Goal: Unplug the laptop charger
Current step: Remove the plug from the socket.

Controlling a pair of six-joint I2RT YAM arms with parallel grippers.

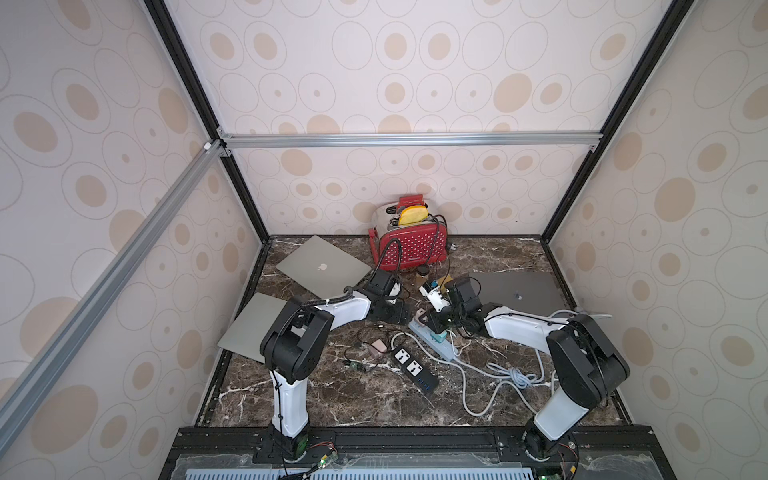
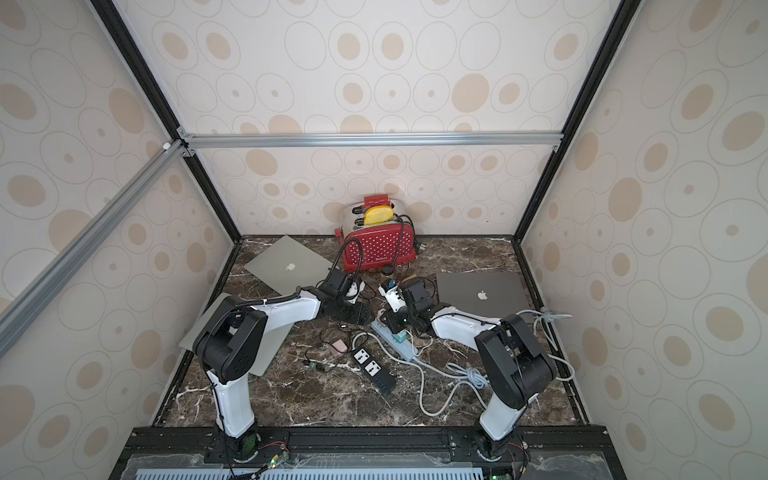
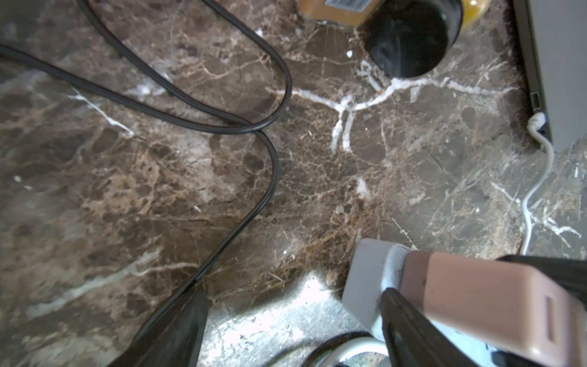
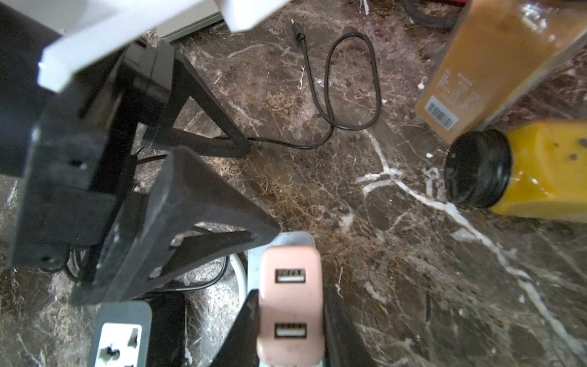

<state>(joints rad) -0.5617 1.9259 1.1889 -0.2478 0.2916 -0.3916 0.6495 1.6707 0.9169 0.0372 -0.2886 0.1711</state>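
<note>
Pink charger (image 4: 290,305) partly beyond frame edge

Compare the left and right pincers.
The left pincer is wide open and empty; the right pincer is closed on the pink USB charger. The left pincer hangs beside the end of the pale power strip; the right pincer is above that strip. Both are black, low over the marble table.

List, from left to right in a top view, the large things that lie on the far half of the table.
grey flat slab → silver laptop → red toaster → dark grey laptop
</note>
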